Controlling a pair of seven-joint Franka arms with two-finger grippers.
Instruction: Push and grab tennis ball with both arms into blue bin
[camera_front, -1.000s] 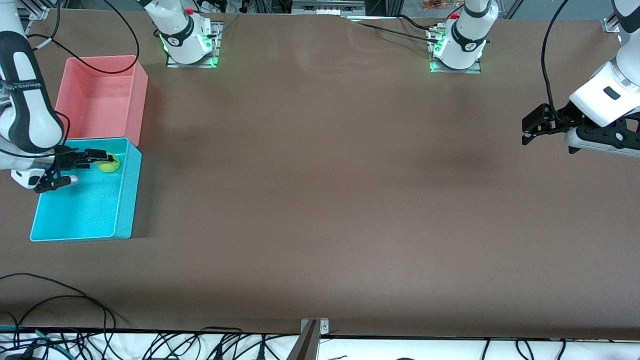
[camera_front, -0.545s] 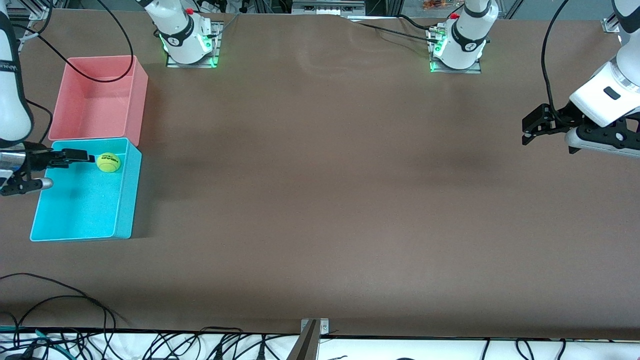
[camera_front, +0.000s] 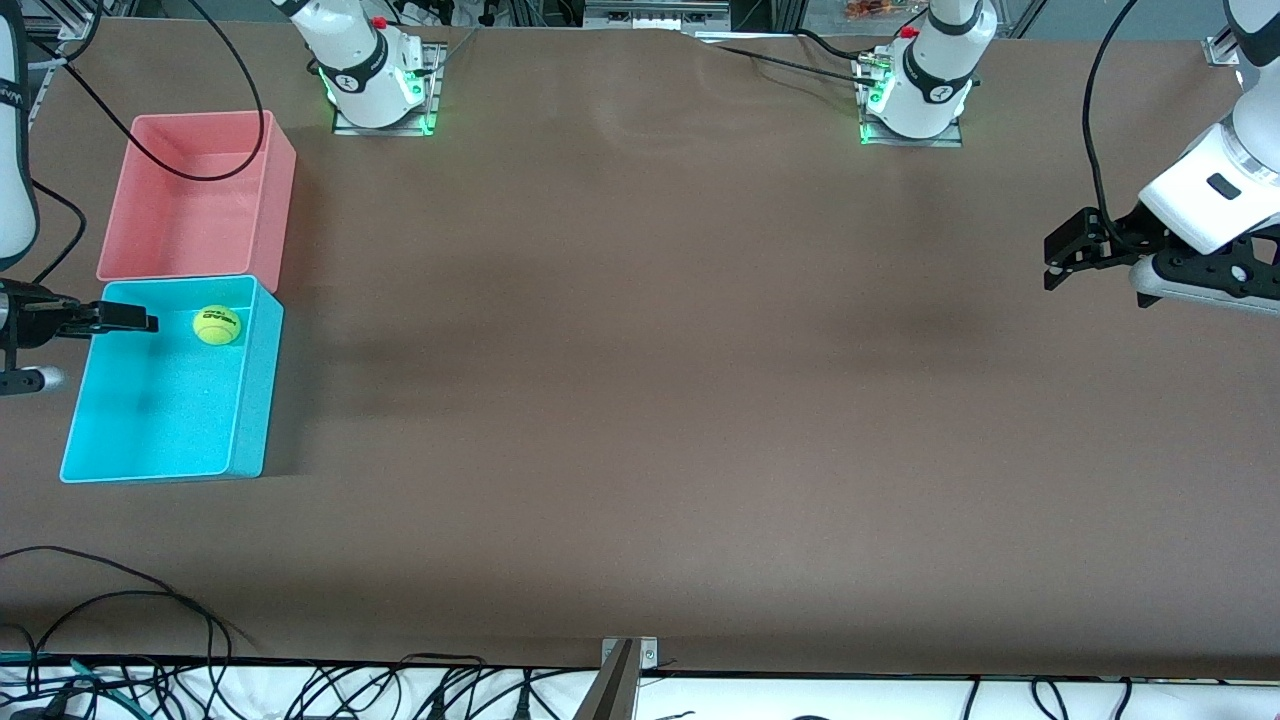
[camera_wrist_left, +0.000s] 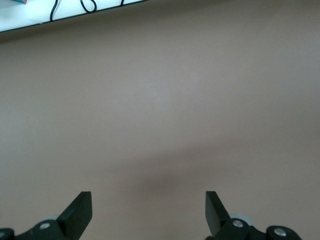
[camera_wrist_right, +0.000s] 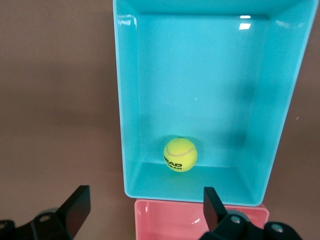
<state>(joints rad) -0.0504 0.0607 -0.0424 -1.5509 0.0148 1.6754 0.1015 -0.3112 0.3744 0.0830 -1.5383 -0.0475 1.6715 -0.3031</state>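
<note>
The yellow-green tennis ball (camera_front: 217, 325) lies inside the blue bin (camera_front: 249, 400), in the corner next to the pink bin, and nothing touches it. My right gripper (camera_front: 100, 350) hangs open and empty over the bin's wall at the right arm's end of the table, apart from the ball. The right wrist view looks down on the tennis ball (camera_wrist_right: 180, 154) in the blue bin (camera_wrist_right: 120, 100), with the right gripper (camera_wrist_right: 145, 210) wide open. My left gripper (camera_front: 1060, 265) waits open over bare table at the left arm's end. In its own view the left gripper (camera_wrist_left: 148, 212) holds nothing.
A pink bin (camera_front: 275, 190) stands against the blue one, farther from the front camera, and is empty; the pink bin (camera_wrist_right: 150, 220) also shows in the right wrist view. Both arm bases (camera_front: 380, 85) sit at the table's back edge. Cables (camera_front: 120, 600) trail along the front edge.
My right gripper has drawn back from the ball toward the right arm's end of the table. The ball stays in the blue bin. The left arm has not moved.
</note>
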